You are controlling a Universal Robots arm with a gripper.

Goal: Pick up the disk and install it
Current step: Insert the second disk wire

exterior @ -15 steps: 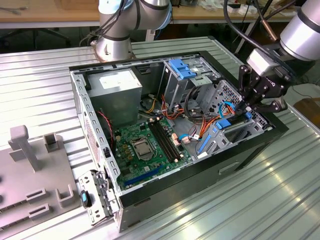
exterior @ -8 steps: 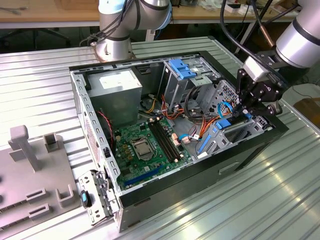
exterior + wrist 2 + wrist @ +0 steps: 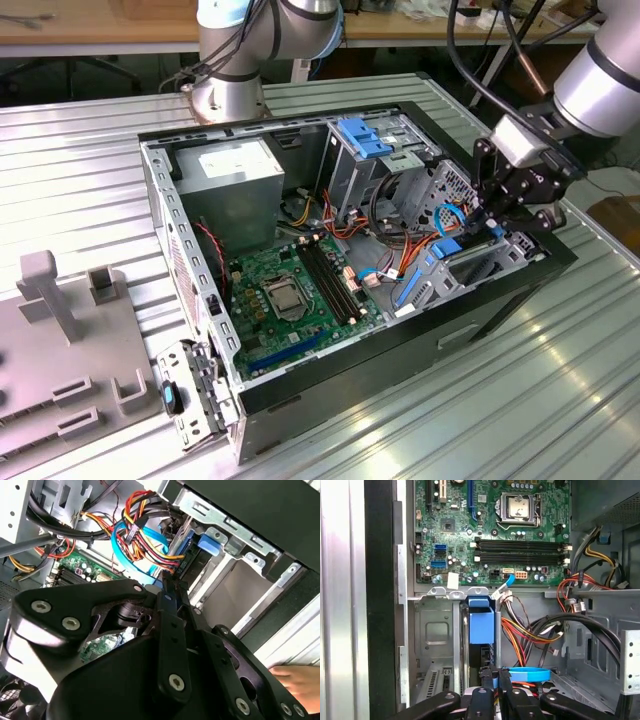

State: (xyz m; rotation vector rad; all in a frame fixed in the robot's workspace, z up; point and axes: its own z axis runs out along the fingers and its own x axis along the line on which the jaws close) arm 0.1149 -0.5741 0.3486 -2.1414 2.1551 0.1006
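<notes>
The hand (image 3: 496, 679), fingers pinched together on the disk (image 3: 481, 630) standing edgewise in its bay, could snag those nearby cables (image 3: 530, 630) if it tilts.

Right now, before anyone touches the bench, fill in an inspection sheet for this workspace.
Surface: ribbed metal table carrying an open computer case.
Job's things: disk stands edge-on in the drive bay, blue rail showing.
Clutter: grey fixture plate at the exterior view's left; loose bracket beside the case corner.
Grippers: gripper is down inside the case, right at the disk.
Cables: coloured wire bundle and blue cable close beside the disk.
Surroundings: wooden bench behind; a person's hand near the case.
</notes>
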